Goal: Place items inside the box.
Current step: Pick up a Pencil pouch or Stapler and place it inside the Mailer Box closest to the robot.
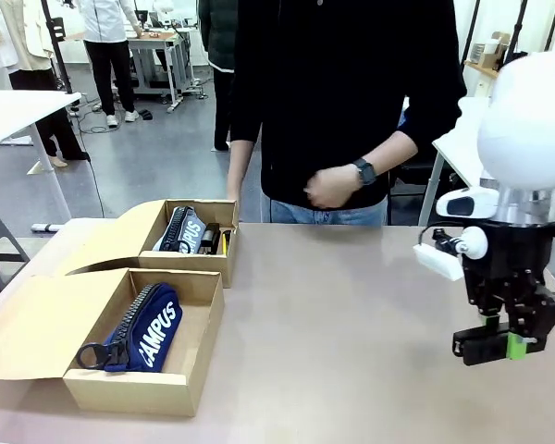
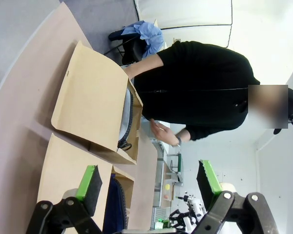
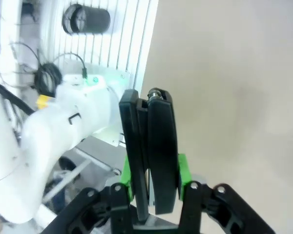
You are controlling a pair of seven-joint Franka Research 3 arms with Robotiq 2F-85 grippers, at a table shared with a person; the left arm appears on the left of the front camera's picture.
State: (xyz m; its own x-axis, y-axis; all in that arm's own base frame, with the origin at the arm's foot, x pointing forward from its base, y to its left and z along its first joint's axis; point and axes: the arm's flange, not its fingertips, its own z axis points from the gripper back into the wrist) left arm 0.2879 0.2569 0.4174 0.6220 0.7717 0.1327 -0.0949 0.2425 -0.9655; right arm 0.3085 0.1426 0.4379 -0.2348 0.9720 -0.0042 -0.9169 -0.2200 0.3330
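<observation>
The right gripper holds the black stapler between closed fingers, well to the right of the near open cardboard box, where the navy zip pouch lettered "CAMPUS" lies. The left gripper has its fingers open. On the long carry above the counter, the stapler may slip or strike the box wall.

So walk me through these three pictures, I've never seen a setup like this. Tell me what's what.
It is a two-armed robot at a table, with a person standing opposite. The front picture looks across the table from the robot's side. The other two come from cameras on each wrist. The right gripper is shut on a black stapler, above the table. The left gripper is open, its green pads apart. Two open cardboard boxes sit on the table: the near box holds a navy "CAMPUS" pouch; the far box holds a grey pouch and small items.
</observation>
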